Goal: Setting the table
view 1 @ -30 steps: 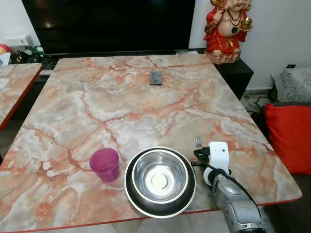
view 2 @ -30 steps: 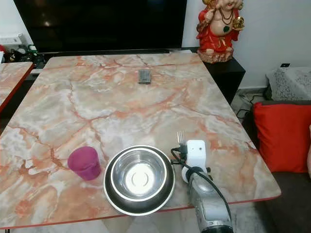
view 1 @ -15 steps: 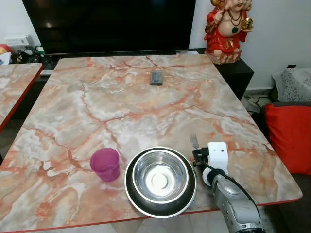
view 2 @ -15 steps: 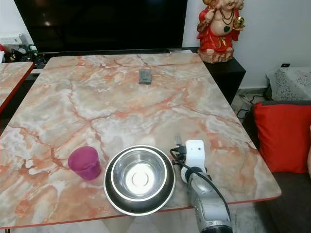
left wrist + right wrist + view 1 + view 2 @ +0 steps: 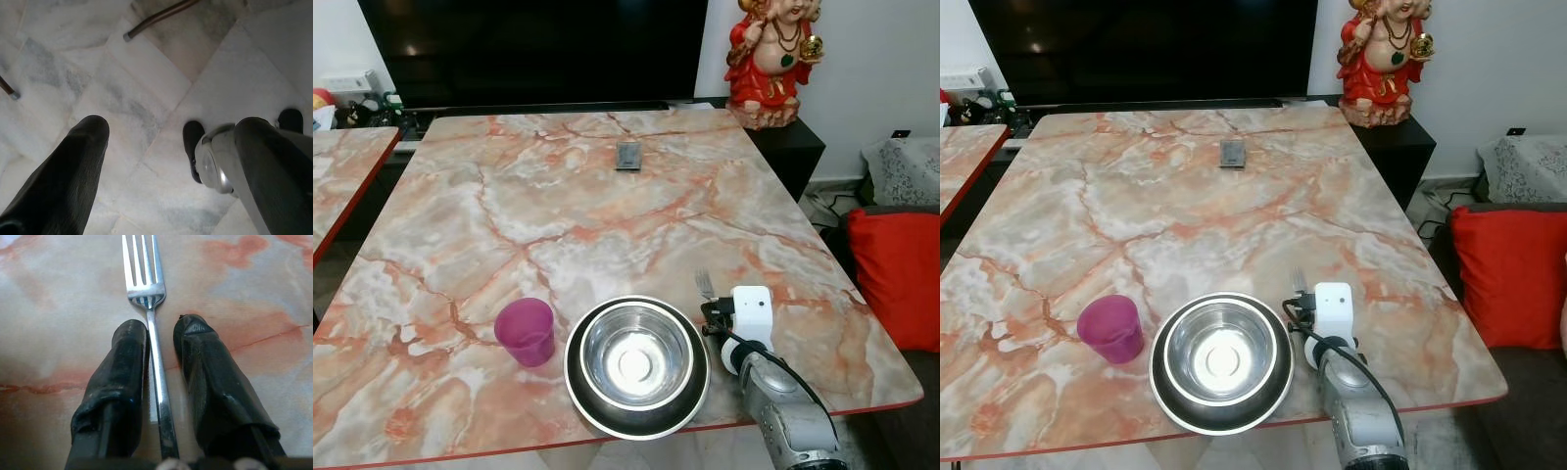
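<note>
A silver fork (image 5: pixel 146 289) lies on the marble table (image 5: pixel 558 196), just right of a steel bowl (image 5: pixel 636 357) that sits in a dark plate (image 5: pixel 641 423). My right gripper (image 5: pixel 161 325) is low over the table with its black fingers (image 5: pixel 124 367) on either side of the fork's handle. One finger touches the handle, a small gap shows at the other, so the gripper is narrowly open. The fork's tines (image 5: pixel 705 284) point away from me. A pink cup (image 5: pixel 526 331) stands left of the plate. My left gripper (image 5: pixel 171 127) hangs open over the floor.
A small dark flat object (image 5: pixel 627 155) lies at the table's far middle. Behind the table are a black TV (image 5: pixel 529 49) and a red statue (image 5: pixel 769 59). A red cushion (image 5: pixel 896 279) is at the right, and a second marble table (image 5: pixel 337 176) at the left.
The fork and my right gripper shifted slightly to the left over the last second and have since stayed still. Bowl, plate and cup have not moved.
</note>
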{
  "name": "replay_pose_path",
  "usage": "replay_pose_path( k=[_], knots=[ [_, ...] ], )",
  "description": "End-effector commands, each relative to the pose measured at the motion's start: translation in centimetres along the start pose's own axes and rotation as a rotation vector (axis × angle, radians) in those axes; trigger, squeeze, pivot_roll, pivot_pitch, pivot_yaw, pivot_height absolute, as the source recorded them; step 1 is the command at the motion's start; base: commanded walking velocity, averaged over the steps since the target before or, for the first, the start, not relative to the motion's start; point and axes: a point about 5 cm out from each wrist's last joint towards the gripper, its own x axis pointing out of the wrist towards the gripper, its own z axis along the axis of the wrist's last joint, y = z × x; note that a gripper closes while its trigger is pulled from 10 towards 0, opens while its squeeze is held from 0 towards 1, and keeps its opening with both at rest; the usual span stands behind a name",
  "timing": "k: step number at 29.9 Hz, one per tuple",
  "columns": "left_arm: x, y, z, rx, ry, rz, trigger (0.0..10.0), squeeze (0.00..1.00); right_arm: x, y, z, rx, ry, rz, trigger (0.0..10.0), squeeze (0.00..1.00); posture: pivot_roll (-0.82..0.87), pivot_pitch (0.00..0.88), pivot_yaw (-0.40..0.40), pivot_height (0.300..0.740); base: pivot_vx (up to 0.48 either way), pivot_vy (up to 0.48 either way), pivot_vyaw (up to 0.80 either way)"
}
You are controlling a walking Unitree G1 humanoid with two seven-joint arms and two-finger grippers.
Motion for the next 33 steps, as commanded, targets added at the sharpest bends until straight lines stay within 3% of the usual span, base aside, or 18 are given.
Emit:
replay_pose_path(
  k=[1,11,27,33],
  knots=[
    [-0.2,-0.2,-0.5,0.02,0.016,-0.013,10.0,0.0,-0.1,-0.2,-0.4,0.012,0.011,-0.013,10.0,0.0,0.01,0.097,-0.001,0.74,0.0,0.0,0.0],
    [-0.2,-0.1,-0.5,0.024,0.02,-0.017,10.0,0.0,-0.1,-0.2,0.6,0.037,-0.051,-0.015,10.0,0.0,0.01,0.096,0.0,0.74,0.0,0.0,0.0],
    [-0.1,-0.2,-0.3,0.027,0.016,-0.022,10.0,0.0,-0.3,-0.1,3.5,0.091,-0.247,0.01,10.0,0.0,0.01,0.085,-0.001,0.74,0.0,0.0,0.0],
    [-0.1,-0.1,-0.3,0.025,0.017,-0.02,10.0,0.0,-0.9,-0.1,4.8,0.084,-0.367,0.006,10.0,0.0,0.01,0.079,0.002,0.74,0.0,0.0,0.0]
  ],
)
